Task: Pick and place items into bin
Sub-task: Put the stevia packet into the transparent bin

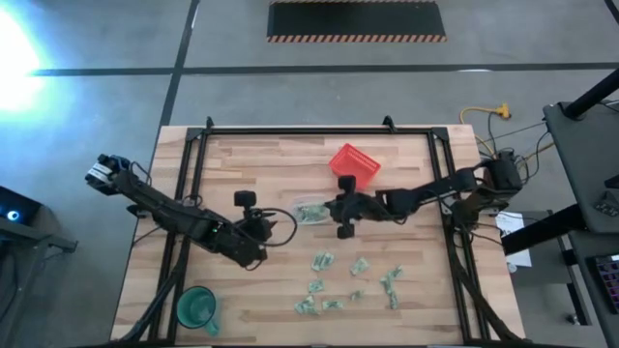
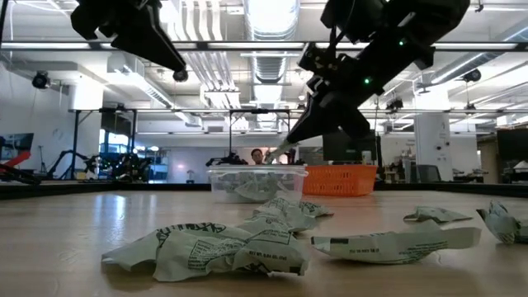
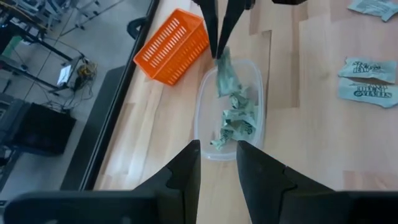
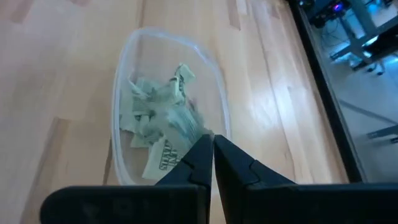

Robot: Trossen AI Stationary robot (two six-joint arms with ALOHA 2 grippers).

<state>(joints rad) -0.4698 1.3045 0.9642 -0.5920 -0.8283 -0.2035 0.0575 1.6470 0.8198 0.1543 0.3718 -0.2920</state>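
Note:
The bin [image 1: 311, 213], a small clear container, stands mid-table with several pale green packets [image 3: 233, 121] inside. My right gripper [image 1: 331, 211] hovers over the bin's right end, shut on one packet [image 3: 222, 78]. Left of the bin, my left gripper [image 3: 217, 155] is open with nothing between its fingers, pointing toward the bin. More packets [image 1: 324, 261] lie loose on the table nearer the front edge. In the low view the right gripper's tips [image 2: 282, 151] stand just above the bin's rim [image 2: 256, 170]. My right gripper pinches the packet's upper end [image 3: 221, 57] between its two fingertips, slanting down from the table's right side. The packet hangs below the fingers into the bin; whether its lower end rests on the packets inside, I cannot tell.
A red mesh basket [image 1: 354, 162] stands just behind the bin toward the far edge. A green cup [image 1: 198, 307] sits at the front left corner. Loose packets [image 1: 392, 280] are strewn across the front right of the table. A black frame [image 1: 193, 155] runs along the table's edges.

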